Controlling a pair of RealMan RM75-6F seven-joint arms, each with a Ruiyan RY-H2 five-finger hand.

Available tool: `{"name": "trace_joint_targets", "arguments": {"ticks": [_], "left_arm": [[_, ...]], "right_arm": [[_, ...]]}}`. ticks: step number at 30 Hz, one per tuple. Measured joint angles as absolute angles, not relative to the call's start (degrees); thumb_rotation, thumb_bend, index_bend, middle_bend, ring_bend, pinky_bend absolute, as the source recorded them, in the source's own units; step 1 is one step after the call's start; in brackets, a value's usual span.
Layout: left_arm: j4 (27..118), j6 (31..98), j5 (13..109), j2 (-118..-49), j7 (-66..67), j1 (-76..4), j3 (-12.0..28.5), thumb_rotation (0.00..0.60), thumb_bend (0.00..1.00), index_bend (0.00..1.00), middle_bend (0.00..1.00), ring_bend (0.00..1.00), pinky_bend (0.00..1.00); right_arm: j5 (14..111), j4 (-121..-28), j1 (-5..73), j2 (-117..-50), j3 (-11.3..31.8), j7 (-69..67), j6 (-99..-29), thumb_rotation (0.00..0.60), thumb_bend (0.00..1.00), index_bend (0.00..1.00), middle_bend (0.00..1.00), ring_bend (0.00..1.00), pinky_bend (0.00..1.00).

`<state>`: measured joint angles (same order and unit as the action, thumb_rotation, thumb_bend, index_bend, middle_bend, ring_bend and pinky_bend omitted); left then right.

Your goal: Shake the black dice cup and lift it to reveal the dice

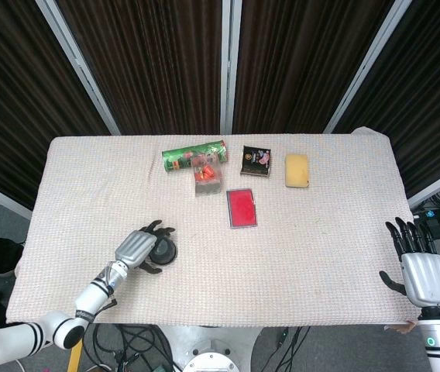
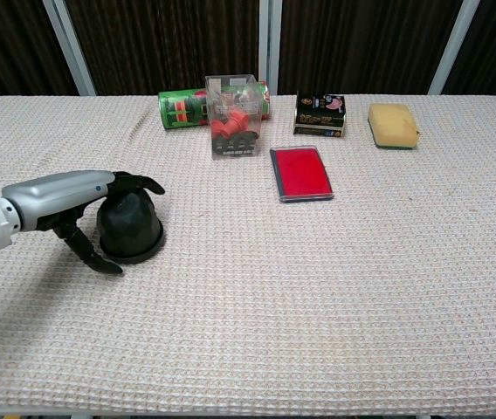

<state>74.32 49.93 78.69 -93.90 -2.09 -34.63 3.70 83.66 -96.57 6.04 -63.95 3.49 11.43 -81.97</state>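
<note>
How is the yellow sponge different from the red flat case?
The yellow sponge is thick and puffy, while the red flat case is thin and smooth. The sponge lies at the far right of the table; the case lies nearer the middle and closer to the robot. Both are rectangles lying flat on the cloth, with no hand touching them.

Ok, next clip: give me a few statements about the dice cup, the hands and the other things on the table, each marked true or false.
1. The dice cup stands on the table mouth down. True.
2. The left hand reaches over the cup's top. True.
3. The right hand holds the red case. False: it holds nothing, fingers apart, at the table's near right edge.
4. The cup is lifted, dice showing. False: it sits on the cloth; no dice are visible.
5. The yellow sponge lies beside the cup. False: it lies at the far right.
</note>
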Motion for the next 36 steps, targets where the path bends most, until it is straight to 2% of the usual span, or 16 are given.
{"name": "trace_joint_targets", "arguments": {"ticks": [18,31,36], "left_arm": [[75.1,49.6,76.2,-93.8,-3.1,-35.0,4.4,0.600,0.12,0.14,0.29,0.07,0.23],[74.5,49.4,75.9,-94.0,-3.3,-35.3,4.0,0.600,0.13,0.14,0.29,0.07,0.23],[74.2,50.6,76.2,-94.4,-3.8,-35.1,4.3,0.600,0.13,0.16,0.34,0.11,0.23]], "right_arm": [[83.3,-96.6,6.2,-64.1,3.4,11.9,-81.4,0.600,0.10,0.00,0.01,0.00,0.00],[83.0,-96.7,6.3,-64.0,3.5,11.8,-81.3,0.600,0.10,0.00,0.01,0.00,0.00],[82.8,-96.5,6.3,-64.0,3.5,11.6,-81.2,0.600,0.10,0.00,0.01,0.00,0.00]]}}
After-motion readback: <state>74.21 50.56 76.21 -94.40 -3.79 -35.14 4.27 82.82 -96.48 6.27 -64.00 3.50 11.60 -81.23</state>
